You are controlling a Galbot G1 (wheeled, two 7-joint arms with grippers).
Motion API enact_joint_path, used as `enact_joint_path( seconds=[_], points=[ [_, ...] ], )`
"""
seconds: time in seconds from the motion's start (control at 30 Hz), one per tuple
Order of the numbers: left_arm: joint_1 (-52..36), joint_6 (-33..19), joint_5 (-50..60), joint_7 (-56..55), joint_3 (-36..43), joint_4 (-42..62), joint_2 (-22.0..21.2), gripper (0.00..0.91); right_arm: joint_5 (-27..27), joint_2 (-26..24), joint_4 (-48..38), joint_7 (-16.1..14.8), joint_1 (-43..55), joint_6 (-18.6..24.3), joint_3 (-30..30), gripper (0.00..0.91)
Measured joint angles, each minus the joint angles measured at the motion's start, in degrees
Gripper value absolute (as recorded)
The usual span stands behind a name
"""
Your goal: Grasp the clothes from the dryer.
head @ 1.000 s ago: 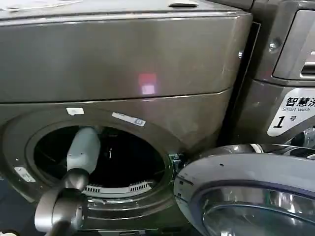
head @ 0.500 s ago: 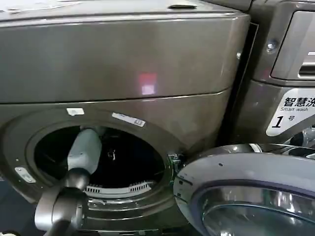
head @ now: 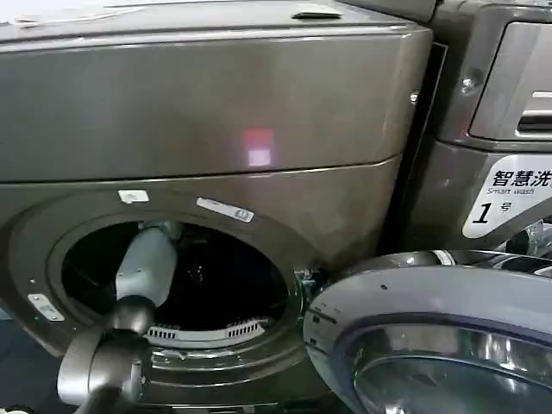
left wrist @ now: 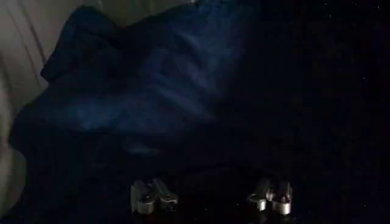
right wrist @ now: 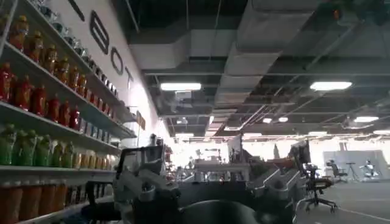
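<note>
The dryer point(head: 216, 103) is the big brown-grey front-loader with a round porthole and a white lint grille point(head: 203, 332) at its lower rim. My left arm point(head: 145, 263) reaches through the porthole into the dark drum. Inside, dark blue clothes point(left wrist: 134, 91) lie crumpled against the pale drum wall. My left gripper point(left wrist: 210, 198) is open just short of the heap, its fingertips point(left wrist: 152, 196) wide apart with nothing between them. My right gripper point(right wrist: 207, 189) is open and empty, pointing out into the room, away from the dryer.
The dryer's round door point(head: 431, 345) hangs open at the lower right, close to the porthole. A second machine point(head: 509, 190) tagged "Smart wash 1" stands to the right. Shelves of bottles point(right wrist: 42, 103) line one wall of the room.
The left arm stays inside the drum, almost in the same place. The head view has drifted a little, so the machines sit slightly further left.
</note>
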Motion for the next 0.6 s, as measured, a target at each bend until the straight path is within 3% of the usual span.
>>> enact_joint_path(
  seconds=[0.27,0.6],
  points=[
    [0.2,0.0,-1.1,-0.6,0.2,0.2,-0.2,0.0,1.1,0.1,0.8,-0.1,-0.5,-0.9,0.3,0.907],
    [2.1,1.8,-5.8,-6.8,-0.1,-3.0,-1.1,0.023,6.9,0.4,5.6,-0.2,0.0,-7.0,-0.3,0.907]
  ],
)
